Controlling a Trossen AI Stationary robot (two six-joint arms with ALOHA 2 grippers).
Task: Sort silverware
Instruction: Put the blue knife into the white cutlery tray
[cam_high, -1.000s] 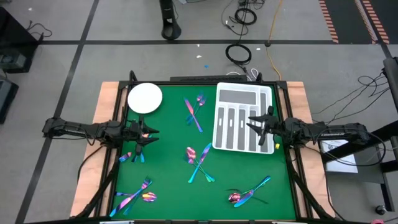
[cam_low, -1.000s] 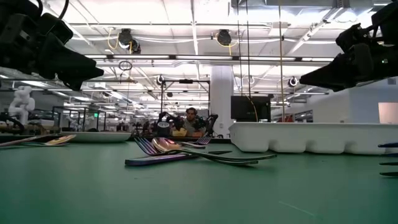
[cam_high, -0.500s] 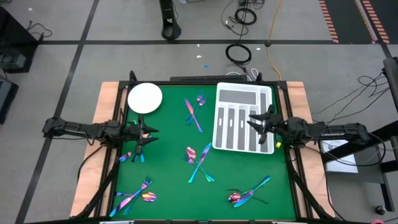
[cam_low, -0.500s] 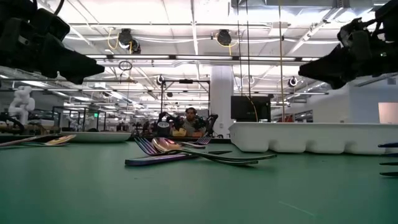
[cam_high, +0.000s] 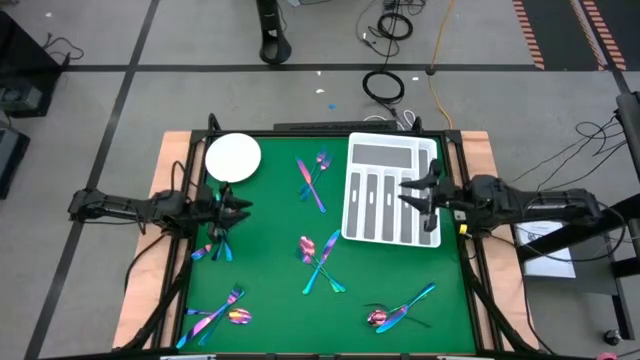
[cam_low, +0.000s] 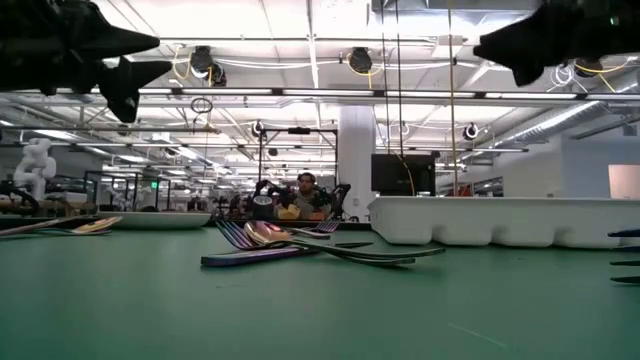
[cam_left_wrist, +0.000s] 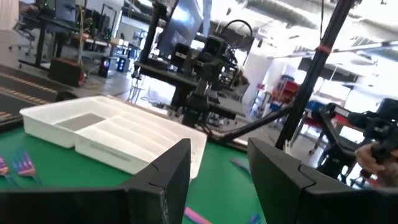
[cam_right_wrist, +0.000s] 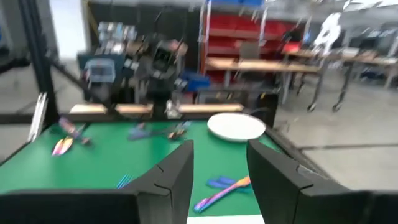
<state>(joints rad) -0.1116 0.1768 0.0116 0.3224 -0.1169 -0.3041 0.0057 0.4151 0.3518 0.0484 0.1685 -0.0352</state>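
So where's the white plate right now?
In the high view the white plate lies at the green mat's far-left corner, just beyond the left gripper, which hangs over the mat empty.

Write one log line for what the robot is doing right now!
left tool: open, empty, above mat's left side | right tool: open, empty, over tray | silverware: all on mat | tray: empty

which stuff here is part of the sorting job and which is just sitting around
Job: silverware scattered over the green table; white compartmented tray.
Just there: round white plate; cables on the floor beyond the table.
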